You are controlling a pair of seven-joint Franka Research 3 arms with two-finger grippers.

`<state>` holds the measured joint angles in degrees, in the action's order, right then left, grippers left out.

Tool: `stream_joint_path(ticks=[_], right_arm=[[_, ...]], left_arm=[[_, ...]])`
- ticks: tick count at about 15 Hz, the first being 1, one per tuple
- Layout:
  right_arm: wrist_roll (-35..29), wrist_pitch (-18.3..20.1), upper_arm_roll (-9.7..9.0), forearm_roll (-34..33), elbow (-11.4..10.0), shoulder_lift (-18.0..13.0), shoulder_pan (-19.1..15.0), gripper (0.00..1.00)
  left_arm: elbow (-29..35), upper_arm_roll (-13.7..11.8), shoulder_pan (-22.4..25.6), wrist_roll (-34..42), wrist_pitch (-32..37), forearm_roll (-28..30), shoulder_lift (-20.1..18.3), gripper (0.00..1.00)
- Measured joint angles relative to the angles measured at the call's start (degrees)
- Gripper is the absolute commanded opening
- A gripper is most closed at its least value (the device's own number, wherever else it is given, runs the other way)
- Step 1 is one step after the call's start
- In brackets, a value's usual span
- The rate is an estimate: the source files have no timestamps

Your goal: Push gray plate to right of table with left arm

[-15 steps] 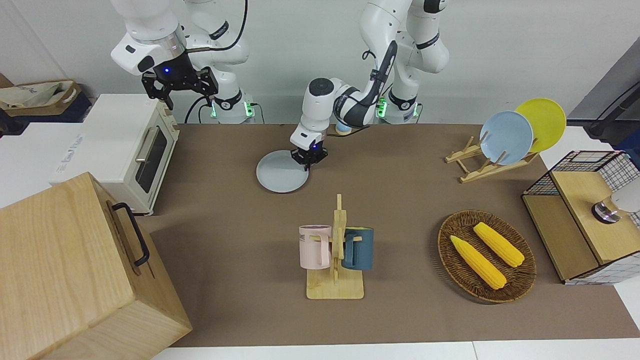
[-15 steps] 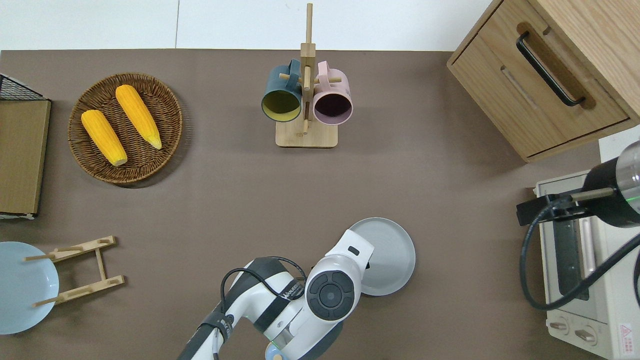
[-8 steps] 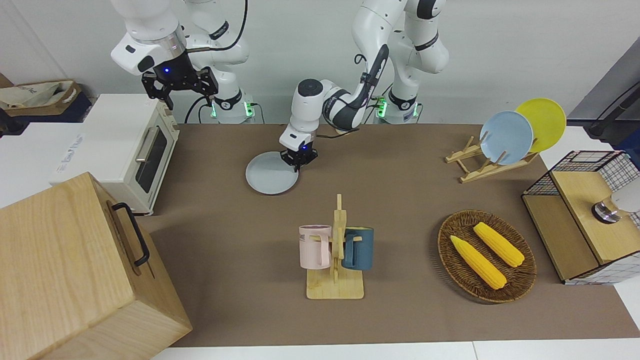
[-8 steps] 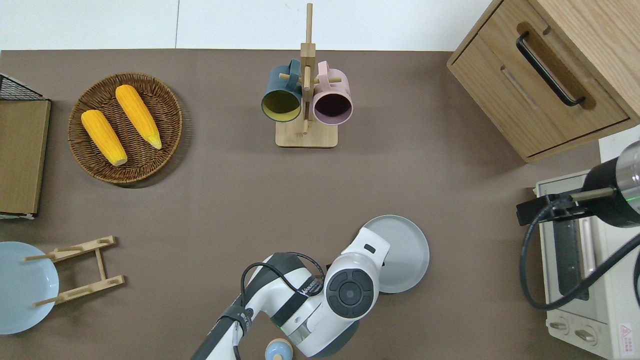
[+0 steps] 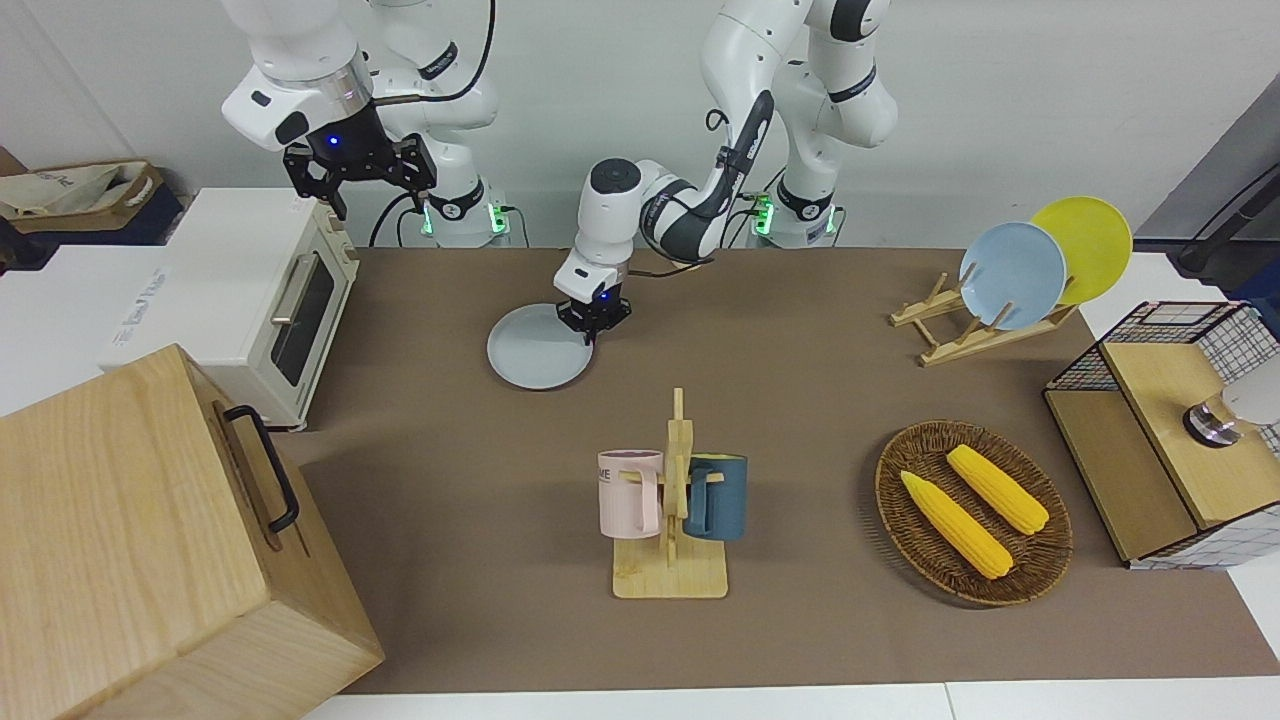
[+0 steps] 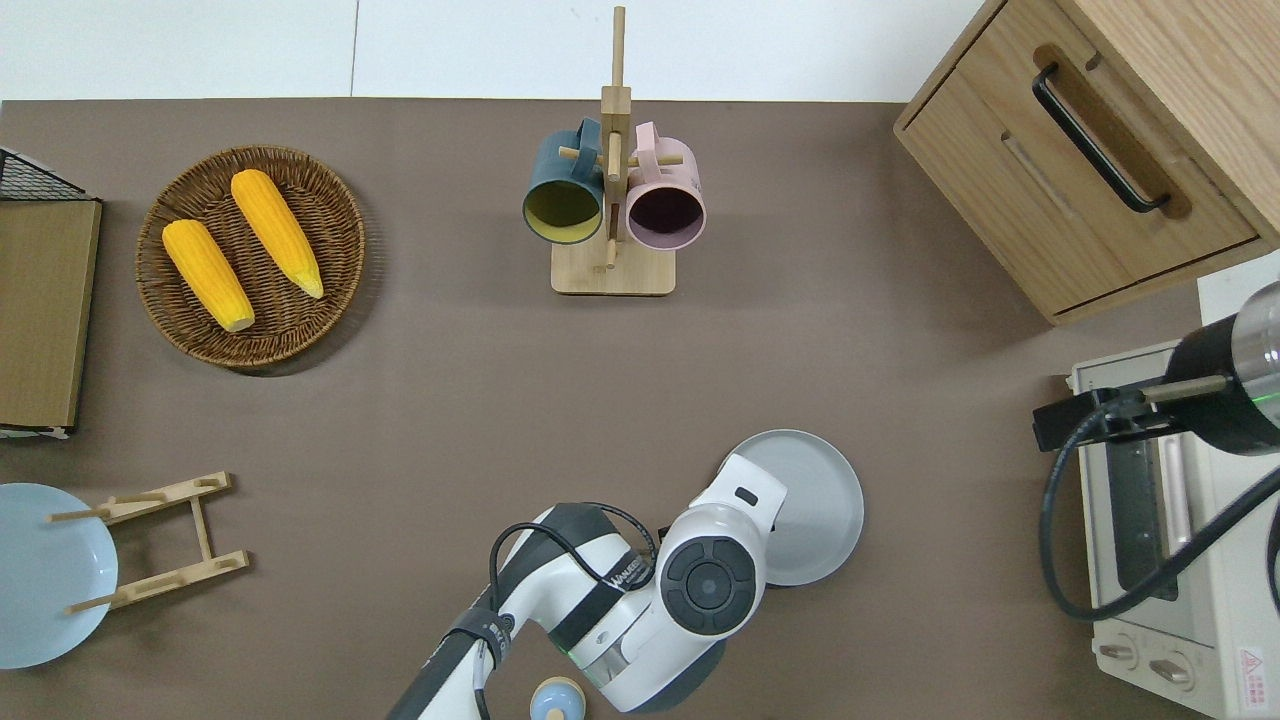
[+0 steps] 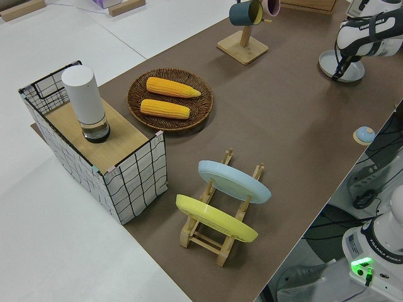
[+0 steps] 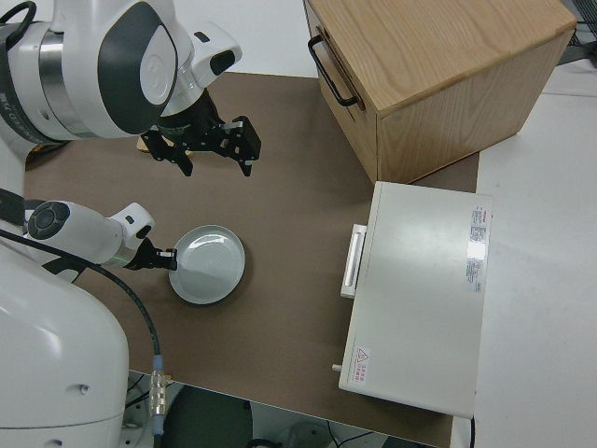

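Note:
The gray plate [image 5: 535,350] [image 6: 812,505] [image 8: 210,264] lies flat on the brown table [image 5: 800,400], nearer to the robots than the mug rack and toward the right arm's end. My left gripper [image 5: 590,328] [image 8: 168,259] is shut with nothing held and points down. Its fingertips touch the plate's rim on the edge toward the left arm's end. In the overhead view the left arm's wrist [image 6: 712,580] hides the gripper and part of the plate. The right gripper [image 8: 216,168] is parked.
A white toaster oven [image 5: 270,300] and a wooden cabinet [image 5: 150,540] stand at the right arm's end. A mug rack [image 5: 670,500] stands mid-table. A corn basket [image 5: 972,512], a plate rack [image 5: 985,325] and a wire shelf unit [image 5: 1160,430] fill the left arm's end.
The left gripper has slid the gray plate along the table toward the right arm's end, most of it in the first half second. The right arm has not moved.

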<state>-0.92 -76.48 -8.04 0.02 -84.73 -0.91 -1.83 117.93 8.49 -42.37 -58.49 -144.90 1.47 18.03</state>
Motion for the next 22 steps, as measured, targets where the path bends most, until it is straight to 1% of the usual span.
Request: stream_joint_path(ticks=[1,2,3,5,6,16,18,22], right_arm=[[0.0,0.0,0.00,0.0,0.0,0.0,0.0,0.983],[0.0,0.0,0.00,0.0,0.0,0.0,0.0,0.983],[0.0,0.0,0.00,0.0,0.0,0.0,0.0,0.983],[0.0,0.0,0.00,0.0,0.0,0.0,0.0,0.983],[0.0,0.0,0.00,0.0,0.0,0.0,0.0,0.983],[0.0,0.0,0.00,0.0,0.0,0.0,0.0,0.983],[0.0,0.0,0.00,0.0,0.0,0.0,0.0,0.983],[0.0,0.0,0.00,0.0,0.0,0.0,0.0,0.983]], left_arm=[[0.0,0.0,0.0,-0.1,0.0,0.0,0.1,0.09],[-0.1,-0.1,0.0,-0.2,0.1,0.0,0.1,0.22],[-0.2,-0.1,0.0,-0.2,0.4,0.0,0.2,0.44],[-1.4,-0.3,0.0,-0.2,2.1,0.0,0.7,0.84],[-1.9,-0.4,0.0,-0.2,2.9,0.0,0.9,0.99],[-3.2,-1.0,0.1,0.7,5.4,-0.1,1.6,1.00],[-3.5,-1.1,0.5,2.4,5.8,-0.1,1.5,1.00],[-3.6,-1.2,2.9,7.5,7.8,-0.1,0.4,1.00]])
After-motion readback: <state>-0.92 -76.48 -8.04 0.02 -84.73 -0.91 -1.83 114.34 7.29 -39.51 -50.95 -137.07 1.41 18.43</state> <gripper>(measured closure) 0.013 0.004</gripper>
